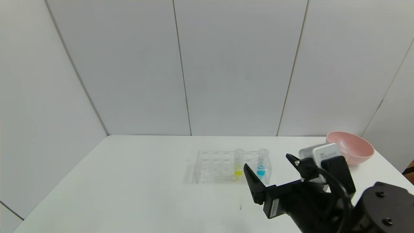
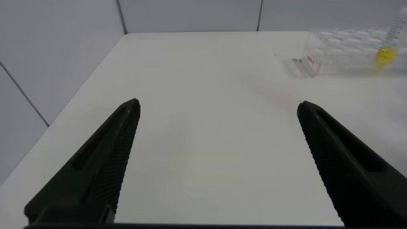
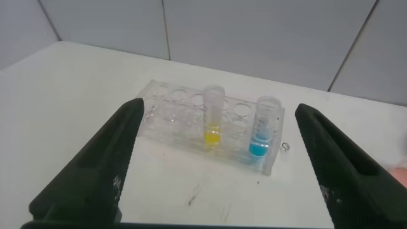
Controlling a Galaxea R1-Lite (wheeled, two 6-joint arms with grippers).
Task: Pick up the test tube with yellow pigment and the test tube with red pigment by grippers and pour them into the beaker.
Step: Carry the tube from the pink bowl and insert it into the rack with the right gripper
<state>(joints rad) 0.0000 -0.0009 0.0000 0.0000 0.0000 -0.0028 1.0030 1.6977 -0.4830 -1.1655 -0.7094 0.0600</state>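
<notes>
The test tube with yellow pigment [image 1: 238,163] stands upright in a clear rack [image 1: 213,165] at mid-table, also in the right wrist view [image 3: 212,117] and the left wrist view [image 2: 384,53]. A tube with blue liquid [image 1: 262,165] stands at the rack's right end. My right gripper [image 1: 266,160] is open and empty, hovering just in front of the rack, with both tubes between its fingers in the right wrist view [image 3: 218,106]. My left gripper [image 2: 217,104] is open and empty over bare table, far left of the rack. The red tube and the beaker are out of view.
A pink bowl [image 1: 351,150] sits at the table's far right corner, behind my right wrist. The white table [image 1: 129,181] is bounded by grey wall panels at the back and left. Faint scuff marks [image 3: 191,198] lie in front of the rack.
</notes>
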